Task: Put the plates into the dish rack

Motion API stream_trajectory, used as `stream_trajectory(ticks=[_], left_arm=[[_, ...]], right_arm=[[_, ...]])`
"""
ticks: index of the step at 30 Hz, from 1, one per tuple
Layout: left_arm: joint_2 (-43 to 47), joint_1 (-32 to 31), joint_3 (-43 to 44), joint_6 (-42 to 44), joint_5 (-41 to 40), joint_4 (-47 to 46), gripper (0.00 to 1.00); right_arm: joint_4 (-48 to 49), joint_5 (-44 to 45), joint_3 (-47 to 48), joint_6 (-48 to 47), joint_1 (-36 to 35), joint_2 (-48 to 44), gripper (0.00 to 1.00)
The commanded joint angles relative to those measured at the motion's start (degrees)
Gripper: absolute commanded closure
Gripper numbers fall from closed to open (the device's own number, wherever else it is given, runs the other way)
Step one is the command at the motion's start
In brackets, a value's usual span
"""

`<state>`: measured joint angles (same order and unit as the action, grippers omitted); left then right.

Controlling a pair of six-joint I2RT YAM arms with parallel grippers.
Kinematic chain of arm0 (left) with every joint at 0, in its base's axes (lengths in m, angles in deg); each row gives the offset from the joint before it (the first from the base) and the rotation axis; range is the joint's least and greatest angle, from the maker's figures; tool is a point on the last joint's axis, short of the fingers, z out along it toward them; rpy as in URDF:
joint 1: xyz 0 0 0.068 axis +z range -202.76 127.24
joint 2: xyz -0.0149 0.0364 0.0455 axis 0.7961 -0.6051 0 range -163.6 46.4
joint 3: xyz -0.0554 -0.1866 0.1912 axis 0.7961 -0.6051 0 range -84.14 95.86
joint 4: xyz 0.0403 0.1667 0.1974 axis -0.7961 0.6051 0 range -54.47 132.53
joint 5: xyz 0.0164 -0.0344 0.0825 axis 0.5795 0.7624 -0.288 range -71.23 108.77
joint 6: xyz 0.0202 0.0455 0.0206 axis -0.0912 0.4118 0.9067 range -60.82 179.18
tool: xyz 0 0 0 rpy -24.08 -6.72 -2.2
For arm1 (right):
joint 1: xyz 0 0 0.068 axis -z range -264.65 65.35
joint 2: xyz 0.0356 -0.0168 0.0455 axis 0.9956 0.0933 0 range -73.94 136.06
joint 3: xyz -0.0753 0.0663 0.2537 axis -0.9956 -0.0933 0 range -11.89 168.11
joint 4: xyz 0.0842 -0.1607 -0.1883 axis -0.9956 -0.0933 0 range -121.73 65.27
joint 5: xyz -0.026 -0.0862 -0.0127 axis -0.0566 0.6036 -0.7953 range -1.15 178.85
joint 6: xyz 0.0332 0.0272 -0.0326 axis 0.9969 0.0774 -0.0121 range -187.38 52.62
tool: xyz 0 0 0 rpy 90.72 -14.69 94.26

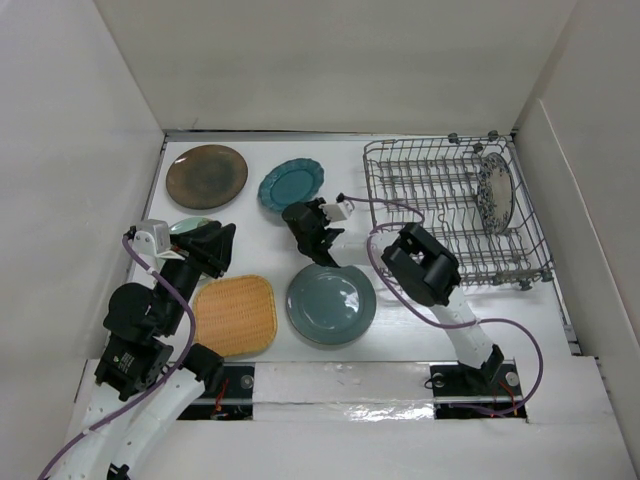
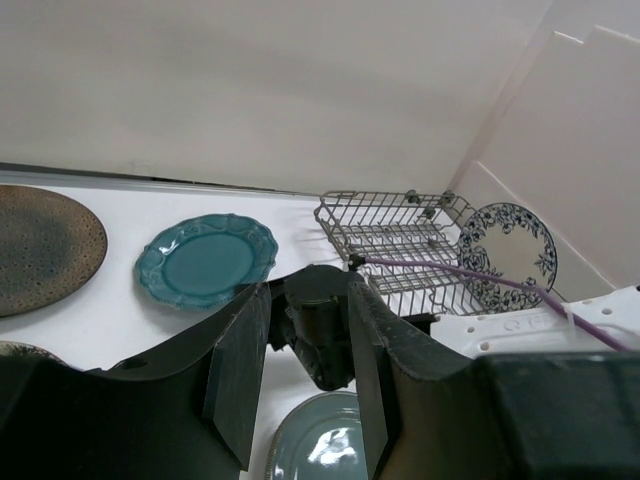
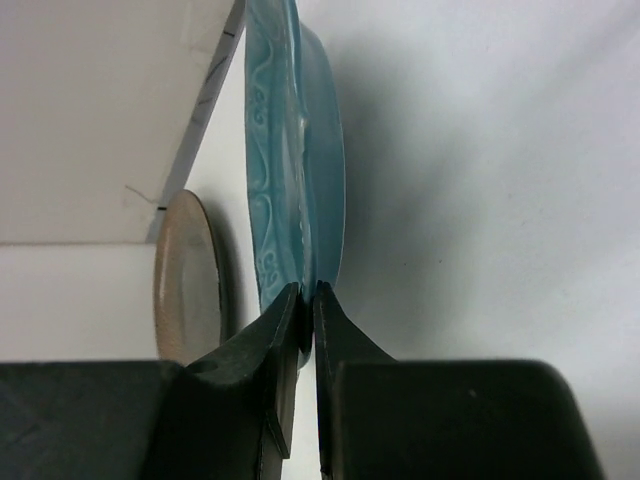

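Your right gripper [image 3: 305, 300] pinches the near rim of the teal plate [image 1: 331, 305] | left gripper [image 2: 307, 300] half open, empty | rack [image 1: 440, 205] lies to the plate's right, nearer your right arm [image 1: 455, 320].

Arms [image 1: 140, 320]: white lower links, black joints.
Cables [image 2: 450, 268]: purple, looped.
Left gripper [image 2: 305, 290], right gripper [image 3: 305, 295]: black, probably plastic.

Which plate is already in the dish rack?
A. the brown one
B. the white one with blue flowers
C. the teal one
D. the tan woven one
B: the white plate with blue flowers stands on edge at the right end of the dish rack.
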<state>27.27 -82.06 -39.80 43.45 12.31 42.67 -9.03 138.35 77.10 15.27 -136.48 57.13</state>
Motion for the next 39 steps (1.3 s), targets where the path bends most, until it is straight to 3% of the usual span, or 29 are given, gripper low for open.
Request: stream_trajectory(ticks=[1, 7, 14, 26, 34, 39], left_arm=[[-0.9, -0.41, 0.4, 0.08, 0.83, -2.57, 0.66], [-1.34, -0.41, 0.31, 0.17, 1.01, -2.57, 0.66], [-1.34, -0.41, 0.14, 0.26, 1.18, -2.74, 0.66], [-1.78, -0.41, -0.04, 0.35, 1.19, -2.83, 0.66], [-1.61, -0.41, 0.05, 0.26, 1.36, -2.92, 0.66], [-1.78, -0.41, 0.13, 0.26, 1.54, -2.83, 0.66]], right_arm=[[9.42, 5.79, -1.89, -11.8, -0.81, -5.55, 1.0], [19.53, 5.88, -8.55, -24.63, -0.81, -11.69, 1.0], [27.35, -3.95, -15.94, -33.59, 0.86, -18.11, 1.0], [37.28, -25.12, -25.35, -30.54, 9.11, -25.59, 1.0], [35.63, -29.63, -25.45, -33.17, 10.26, -31.13, 1.0], [28.0, -32.27, -21.34, -36.06, 10.26, -32.89, 1.0]])
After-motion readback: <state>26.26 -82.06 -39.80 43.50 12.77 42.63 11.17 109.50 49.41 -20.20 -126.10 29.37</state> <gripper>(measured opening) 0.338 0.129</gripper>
